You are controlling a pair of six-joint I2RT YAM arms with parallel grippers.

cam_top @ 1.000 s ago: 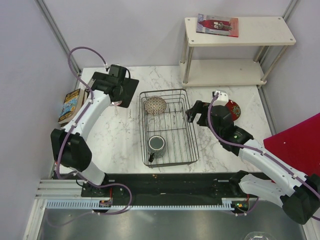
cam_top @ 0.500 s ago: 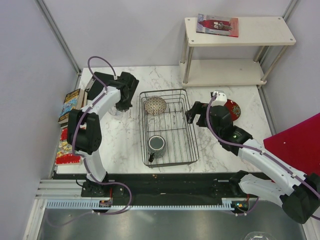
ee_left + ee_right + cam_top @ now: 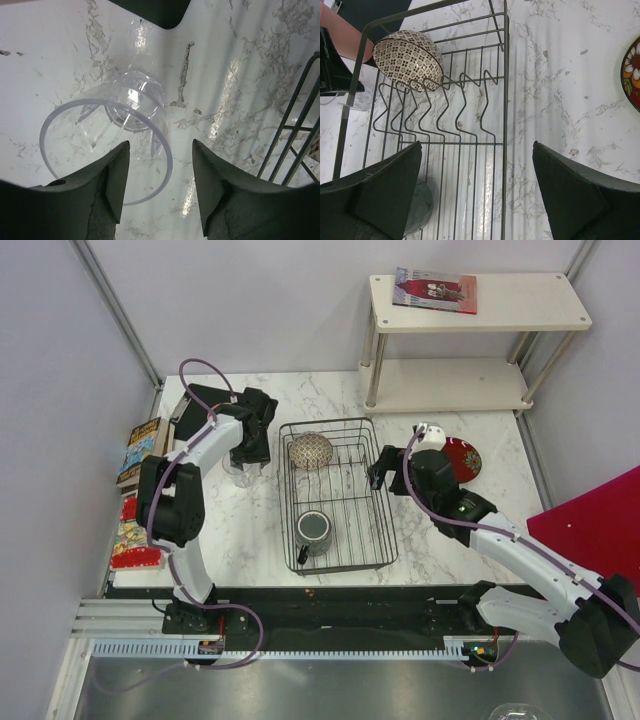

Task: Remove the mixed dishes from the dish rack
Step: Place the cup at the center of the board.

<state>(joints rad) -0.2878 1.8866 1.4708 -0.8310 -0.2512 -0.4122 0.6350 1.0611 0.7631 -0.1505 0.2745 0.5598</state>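
Dish rack (image 3: 283, 490) sits mid-frame in the top view on the marble table (image 3: 245, 530), btwn the two arms. R claw (image 3: 385, 468) hangs just off the rack's right wall, jaws wide, nothing in them. Red patterned plate (image 3: 463, 457) lies flat on the table to the upper right of that claw, apart from it. Inside the rack, the speckled bowl (image 3: 311, 450) is tipped on its side in the upper-left corner and the dark grey mug (image 3: 314, 531) stands in the lower left. Small clear glass (image 3: 127, 130) stands mouth-up on the table left of the rack, under the L claw (image 3: 159, 150). Its jaws are partly parted: one finger over the glass mouth, the other outside, clear of the wall. Black mat (image 3: 150, 10) corner lies just beyond the glass. Books (image 3: 140, 450) at left edge; shelf (image 3: 470, 340) upper right.
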